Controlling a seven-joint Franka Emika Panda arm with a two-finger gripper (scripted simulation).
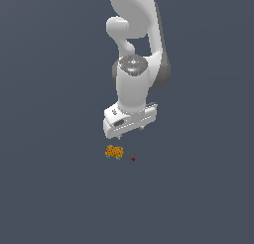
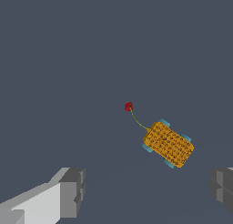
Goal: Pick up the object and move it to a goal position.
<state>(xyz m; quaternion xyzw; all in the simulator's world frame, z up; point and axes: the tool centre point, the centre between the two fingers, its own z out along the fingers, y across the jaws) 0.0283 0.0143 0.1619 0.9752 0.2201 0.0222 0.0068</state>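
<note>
Flat, even simulator lighting; dim slate-grey background, no cast shadows or glare. Exterior view soft, low-resolution. Wrist view sharper, no visible edge distortion.

The orange-yellow object (image 2: 168,144) lies tilted between the spread fingertips (image 2: 73,192), a thin line joining it to a red dot (image 2: 129,106).

My arm (image 1: 133,84) is white with a darker grey side, and my fingertips (image 2: 73,192) are grey. The object (image 2: 168,144) is orange-yellow with dark speckles and teal bits at its edges. A red dot (image 2: 129,106) trails a thin, perhaps yellowish, thread. The ground (image 1: 49,188) is slate blue-grey.
</note>
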